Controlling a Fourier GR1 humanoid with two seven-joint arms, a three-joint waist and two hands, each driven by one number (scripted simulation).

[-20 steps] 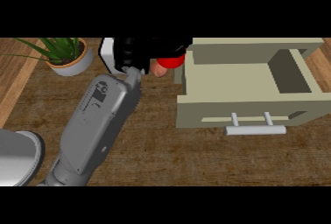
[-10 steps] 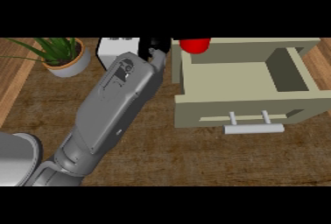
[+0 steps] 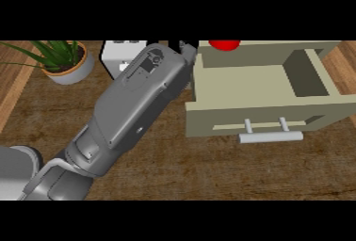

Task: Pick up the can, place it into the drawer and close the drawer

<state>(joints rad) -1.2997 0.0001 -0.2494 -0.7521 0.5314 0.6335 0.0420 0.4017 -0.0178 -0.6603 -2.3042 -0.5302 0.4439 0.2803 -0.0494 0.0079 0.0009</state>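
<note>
Left hand (image 3: pixel 183 47) mostly hidden behind its grey forearm (image 3: pixel 132 106); open or closed: cannot tell. Red cylindrical can (image 3: pixel 224 44) just right of hand, at far edge of open beige drawer (image 3: pixel 243 87).

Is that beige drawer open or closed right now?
Open. The drawer is pulled out, its inside showing from above, with the handle on its near front.

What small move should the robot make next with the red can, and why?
Probably carry the can a little nearer to the robot and downward, over the floor of the open drawer. The can shows at the drawer's far edge, not yet inside. The left hand beside it is mostly hidden behind the forearm, so its hold cannot be judged.
</note>
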